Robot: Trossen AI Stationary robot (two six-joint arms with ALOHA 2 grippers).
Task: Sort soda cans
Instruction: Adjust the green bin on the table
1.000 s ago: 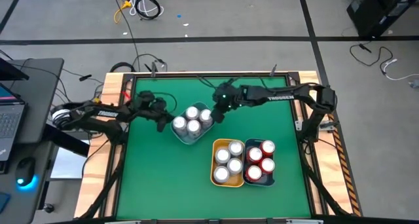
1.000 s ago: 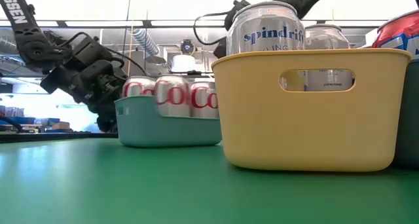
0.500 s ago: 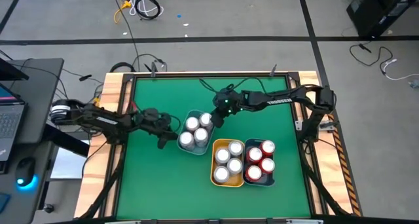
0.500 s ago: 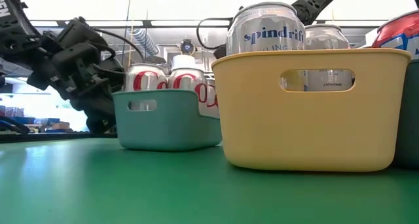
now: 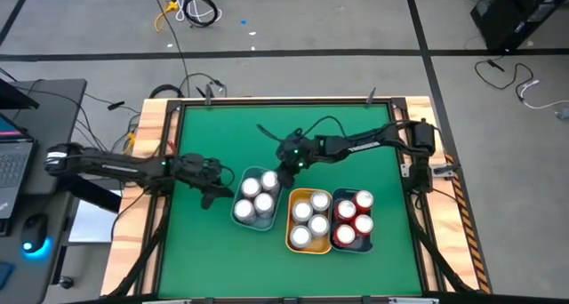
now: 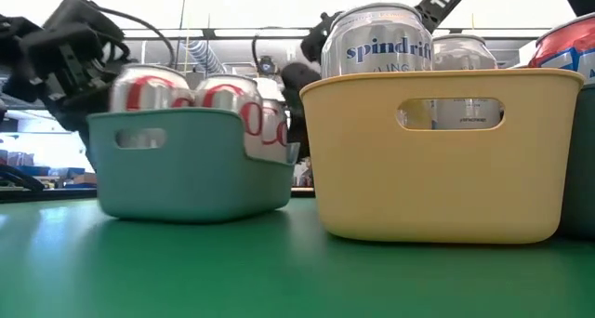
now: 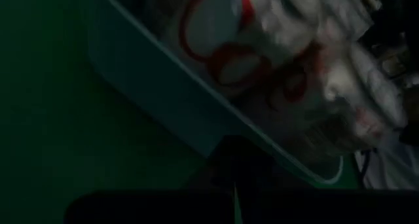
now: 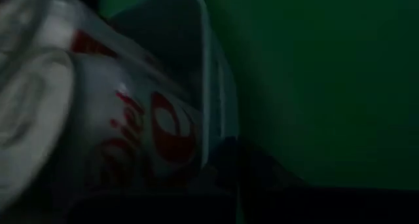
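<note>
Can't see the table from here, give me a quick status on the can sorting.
Left gripper and right gripper shut, gripping the teal bin on opposite sides. Four silver cans inside. Yellow bin close alongside.

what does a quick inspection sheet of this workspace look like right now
surface: green table, wooden edges, bare in front.
job's things: teal bin holds four silver-topped cans; yellow bin beside it holds silver cans; red cans sit in a bin to the right.
clutter: nothing seen on the table.
grippers: left gripper shut at the teal bin's left edge; right gripper shut at its far right corner.
cables: black cable loops above the right arm; loose cables on the floor.
surroundings: laptop and mouse on the desk at left.
</note>
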